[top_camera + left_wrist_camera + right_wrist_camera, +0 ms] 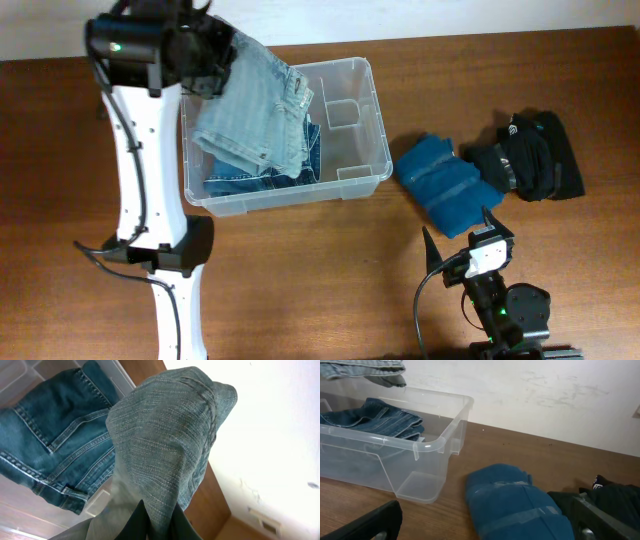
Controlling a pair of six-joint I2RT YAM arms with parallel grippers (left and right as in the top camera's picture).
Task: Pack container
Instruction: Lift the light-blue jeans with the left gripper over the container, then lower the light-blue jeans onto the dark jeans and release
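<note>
One clear container (pixel 352 150) sits on the worktop (pixel 300 280), directly below the left pincer (pixel 212 68) and well ahead and to the left of the right pincer (pixel 457 226). Dark jeans (pixel 250 182) lie folded inside it, in the half beneath the left pincer. The half farther from that pincer is bare, and moulded ribs show through the plastic.

The left pincer is pinching light jeans (pixel 255 115). In the left wrist view its dark fingers (pixel 185 527) press on the denim, and the light jeans (pixel 170 435) bunch up ahead of them. Beyond lie the dark jeans (pixel 55 445) and a piece of container wall (pixel 117 377). From overhead the light jeans spread out from the pincer over the container's far left corner and above the dark pair. In the right wrist view their hem hangs above the rim of the container (pixel 395 470), with a gap down to the dark jeans (pixel 375 419).

The right pincer is spread wide, low over the worktop and holding nothing. Its two fingers (pixel 370 522) show at the bottom corners of its own view. Just ahead of it lies a folded blue cloth (pixel 445 185), between the container and a crumpled black cloth (pixel 530 155). The black cloth lies ahead and to the right, touching the blue one.
</note>
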